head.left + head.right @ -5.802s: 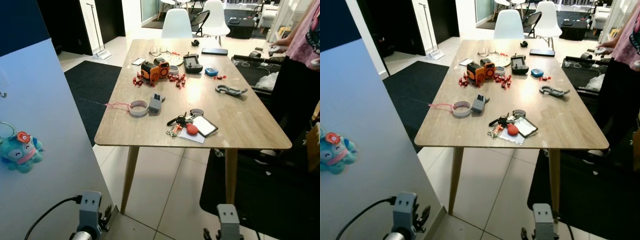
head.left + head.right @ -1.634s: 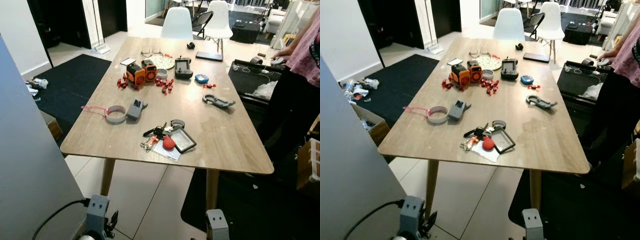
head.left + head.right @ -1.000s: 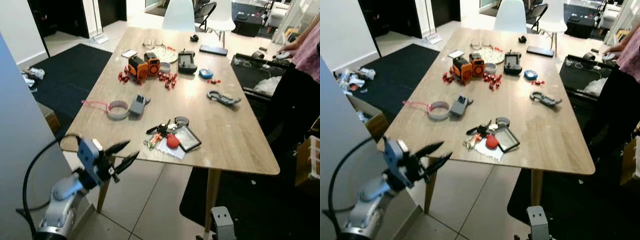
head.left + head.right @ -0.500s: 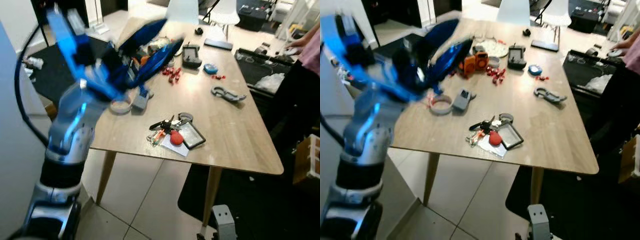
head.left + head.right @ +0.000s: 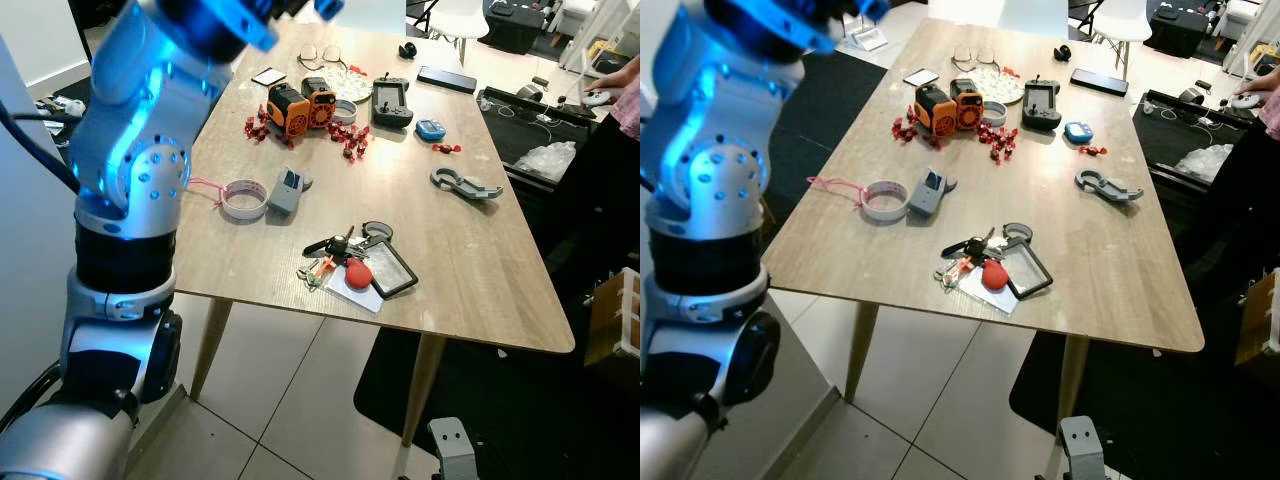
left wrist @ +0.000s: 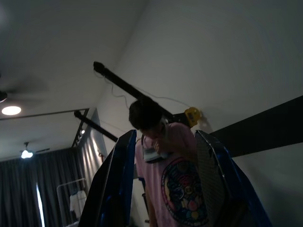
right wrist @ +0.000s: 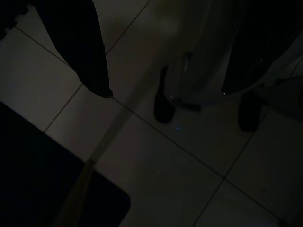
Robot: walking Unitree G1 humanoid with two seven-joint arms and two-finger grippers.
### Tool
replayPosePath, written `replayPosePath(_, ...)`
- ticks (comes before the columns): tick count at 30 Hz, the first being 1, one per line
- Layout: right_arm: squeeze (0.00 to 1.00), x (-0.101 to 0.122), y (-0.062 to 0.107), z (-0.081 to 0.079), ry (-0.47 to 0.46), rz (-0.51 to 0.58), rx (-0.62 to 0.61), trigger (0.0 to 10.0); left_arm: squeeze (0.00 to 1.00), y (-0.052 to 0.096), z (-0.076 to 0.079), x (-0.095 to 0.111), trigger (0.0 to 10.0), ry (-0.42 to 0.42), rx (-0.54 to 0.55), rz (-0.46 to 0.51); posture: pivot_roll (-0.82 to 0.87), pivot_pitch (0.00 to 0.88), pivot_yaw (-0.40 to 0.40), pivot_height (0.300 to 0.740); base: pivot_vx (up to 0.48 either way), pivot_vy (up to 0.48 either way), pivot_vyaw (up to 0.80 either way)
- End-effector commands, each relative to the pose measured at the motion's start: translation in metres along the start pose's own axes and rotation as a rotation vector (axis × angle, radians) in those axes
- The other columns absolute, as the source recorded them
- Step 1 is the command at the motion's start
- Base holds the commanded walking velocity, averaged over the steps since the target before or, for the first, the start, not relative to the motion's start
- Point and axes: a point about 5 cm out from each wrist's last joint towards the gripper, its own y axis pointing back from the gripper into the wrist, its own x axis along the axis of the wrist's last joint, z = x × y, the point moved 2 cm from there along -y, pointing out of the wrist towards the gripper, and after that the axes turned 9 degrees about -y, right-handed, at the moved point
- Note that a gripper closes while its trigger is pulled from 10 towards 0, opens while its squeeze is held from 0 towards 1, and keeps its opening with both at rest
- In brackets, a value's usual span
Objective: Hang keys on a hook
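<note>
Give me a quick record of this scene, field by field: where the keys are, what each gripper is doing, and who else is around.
keys: bunch lying on the wooden table near its front edge, beside a black card holder
left gripper: raised high, fingers open, holding nothing
right gripper: hanging low over the tiled floor, fingers open
person: standing at the table's right side
task state: keys not yet picked up

Long wooden table [image 5: 480, 260], keys [image 5: 335, 252] with a red tag near the front edge, tape roll [image 5: 243, 198] left, orange toy [image 5: 301, 104] far, black remote [image 5: 390, 100] far
</note>
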Motion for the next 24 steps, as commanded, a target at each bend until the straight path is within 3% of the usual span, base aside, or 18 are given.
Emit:
replayPosePath(1,0.0,-0.011,0.005,0.007,0.005,-0.036,-0.013,10.0,0.0,-0.006,-0.005,0.011,10.0,-0.061,-0.003,0.001,0.04,0.151,-0.096,0.74,0.0,0.0,0.0)
replayPosePath(18,0.0,-0.015,0.005,0.004,0.005,-0.041,-0.007,10.0,0.0,-0.017,-0.021,0.03,10.0,-0.154,0.06,-0.006,0.04,0.145,-0.088,0.74,0.0,0.0,0.0)
replayPosePath(19,0.0,-0.015,0.005,0.004,0.004,-0.041,-0.007,10.0,0.0,-0.018,-0.022,0.03,8.8,-0.16,0.063,-0.017,0.04,0.148,-0.086,0.74,0.0,0.0,0.0)
replayPosePath(20,0.0,-0.016,0.005,0.004,0.003,-0.042,-0.007,10.0,0.0,-0.02,-0.022,0.027,6.4,-0.159,0.057,-0.019,0.04,0.149,-0.087,0.74,0.0,0.0,0.0)
replayPosePath(23,0.0,-0.016,0.005,0.004,0.003,-0.043,-0.007,10.0,0.0,-0.022,-0.022,0.024,6.5,-0.152,0.059,-0.017,0.04,0.149,-0.085,0.74,0.0,0.0,0.0)
replayPosePath(24,0.0,-0.017,0.006,0.004,0.003,-0.045,-0.008,10.0,0.0,-0.024,-0.023,0.022,7.0,-0.143,0.066,-0.01,0.04,0.15,-0.084,0.74,0.0,0.0,0.0)
